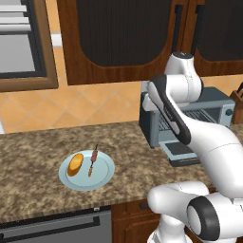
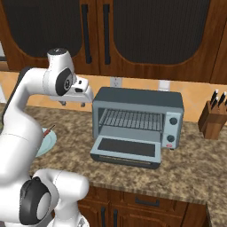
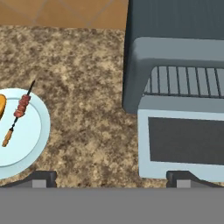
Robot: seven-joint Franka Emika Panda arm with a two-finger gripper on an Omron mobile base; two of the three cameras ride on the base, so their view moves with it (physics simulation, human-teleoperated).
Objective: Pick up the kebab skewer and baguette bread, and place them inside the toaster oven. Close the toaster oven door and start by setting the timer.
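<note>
The kebab skewer [image 1: 93,161] and the golden baguette bread [image 1: 75,164] lie side by side on a pale blue plate [image 1: 102,178] on the counter. The grey-blue toaster oven [image 2: 137,101] stands to the right of the plate. The toaster oven door [image 2: 126,150] is folded down flat, baring the wire rack [image 2: 131,119]. My gripper [image 2: 72,103] hangs high above the counter between plate and oven. It is open, with nothing between its fingers. In the hand view the gripper [image 3: 111,179] looks down on the skewer [image 3: 17,114], the plate [image 3: 30,140] and the open door [image 3: 183,144].
A wooden knife block [image 2: 212,119] stands on the counter right of the oven. Two round knobs [image 2: 173,120] sit on the oven's right side. Dark wooden cabinets [image 2: 133,31] hang above. The granite counter [image 1: 33,161] ends at a front edge close to the plate.
</note>
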